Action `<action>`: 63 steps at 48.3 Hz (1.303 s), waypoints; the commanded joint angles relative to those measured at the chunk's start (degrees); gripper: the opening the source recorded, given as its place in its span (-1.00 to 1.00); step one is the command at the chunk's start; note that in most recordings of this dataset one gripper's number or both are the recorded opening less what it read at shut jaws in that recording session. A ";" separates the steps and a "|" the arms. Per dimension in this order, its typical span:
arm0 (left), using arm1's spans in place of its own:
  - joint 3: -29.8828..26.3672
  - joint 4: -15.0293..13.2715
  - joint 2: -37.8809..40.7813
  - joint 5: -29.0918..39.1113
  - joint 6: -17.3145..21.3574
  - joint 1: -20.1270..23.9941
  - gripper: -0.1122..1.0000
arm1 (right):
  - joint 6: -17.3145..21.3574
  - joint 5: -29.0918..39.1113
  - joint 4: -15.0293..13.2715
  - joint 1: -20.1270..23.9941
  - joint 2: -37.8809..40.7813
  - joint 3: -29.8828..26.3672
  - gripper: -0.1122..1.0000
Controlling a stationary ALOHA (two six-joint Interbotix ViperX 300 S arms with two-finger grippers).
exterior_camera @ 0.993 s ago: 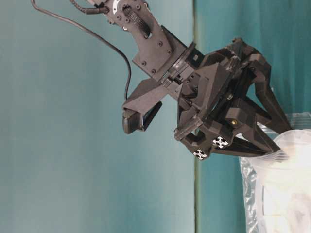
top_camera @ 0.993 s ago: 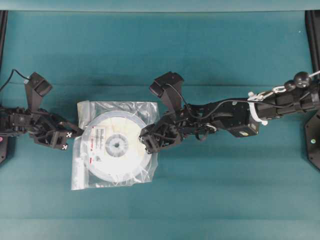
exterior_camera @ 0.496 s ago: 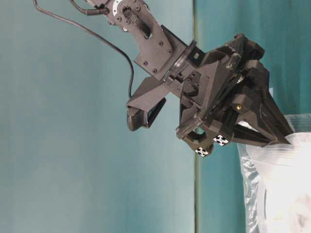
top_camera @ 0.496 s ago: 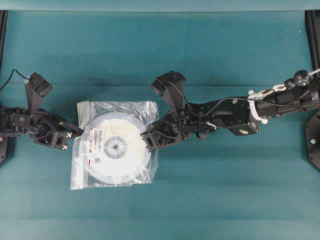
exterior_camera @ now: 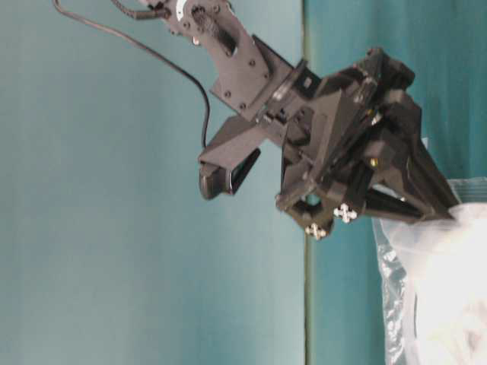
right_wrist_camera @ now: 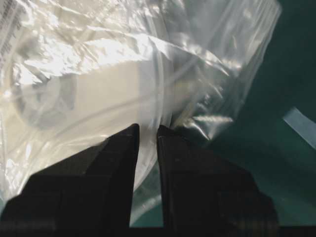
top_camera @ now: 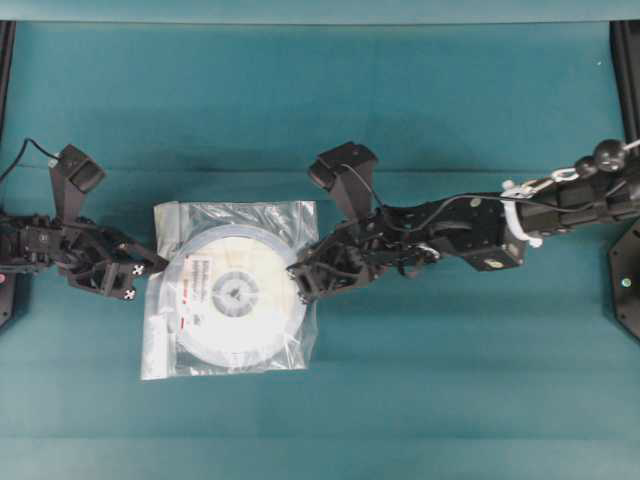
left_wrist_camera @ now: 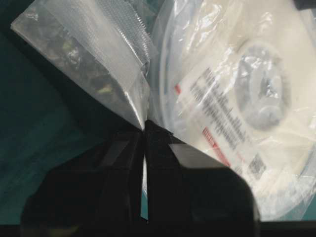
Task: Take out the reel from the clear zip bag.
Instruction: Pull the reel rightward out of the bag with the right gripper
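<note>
Narrowing since before, right pincer [top_camera: 297, 283] on clear zip bag [top_camera: 290, 222].

The tabletop [top_camera: 420, 390] is covered in blue-green cloth. The clear zip bag [top_camera: 290, 222] lies flat on it, left of the middle of the overhead view. The round white reel [top_camera: 232, 325] is inside the bag. A thin fold line crosses the cloth.

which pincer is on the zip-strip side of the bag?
The left pincer, shut on the clear zip bag at its zip-strip edge. The right pincer is at the opposite edge, jaws nearly closed over the reel rim through the plastic.
</note>
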 commanded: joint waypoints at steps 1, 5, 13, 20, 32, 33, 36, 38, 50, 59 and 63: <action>0.09 0.18 0.18 0.26 0.00 -0.09 -0.82 | 0.44 0.09 0.00 -0.18 -1.49 1.49 -0.54; 0.18 0.18 0.18 0.26 0.00 -0.09 -0.82 | 0.53 -0.09 0.09 -0.53 -2.90 3.25 -0.55; 0.18 0.18 0.18 0.26 0.09 -0.09 -0.82 | 0.53 -0.09 0.00 -1.23 -5.62 6.24 -0.55; 0.09 0.18 0.18 0.26 0.09 -0.09 -0.82 | 0.62 -0.26 0.09 -1.58 -7.12 8.61 -0.55; 0.18 0.18 0.18 0.26 0.09 -0.09 -0.82 | 0.62 -0.26 0.09 -2.20 -9.32 11.95 -0.55; 0.18 0.18 0.09 0.26 0.09 -0.09 -0.82 | 0.62 -0.26 0.00 -2.29 -9.58 12.30 -0.55; 0.18 0.18 0.18 0.26 0.09 -0.09 -0.82 | 0.62 -0.26 0.09 -2.37 -10.37 13.18 -0.55; 0.09 0.18 0.18 0.35 0.09 -0.09 -0.82 | 0.70 -0.26 0.00 -2.46 -11.16 13.97 -0.55; 0.09 0.18 0.18 0.26 0.09 -0.09 -0.82 | 0.88 0.18 0.09 -2.46 -14.15 17.84 -0.55; 0.09 0.18 0.18 0.00 0.09 -0.09 -0.82 | 2.55 -0.35 0.09 -2.46 -16.52 20.48 -0.55; 0.00 0.18 0.18 0.00 0.18 -0.09 -0.82 | 2.90 -0.35 0.09 -2.46 -17.58 21.36 -0.55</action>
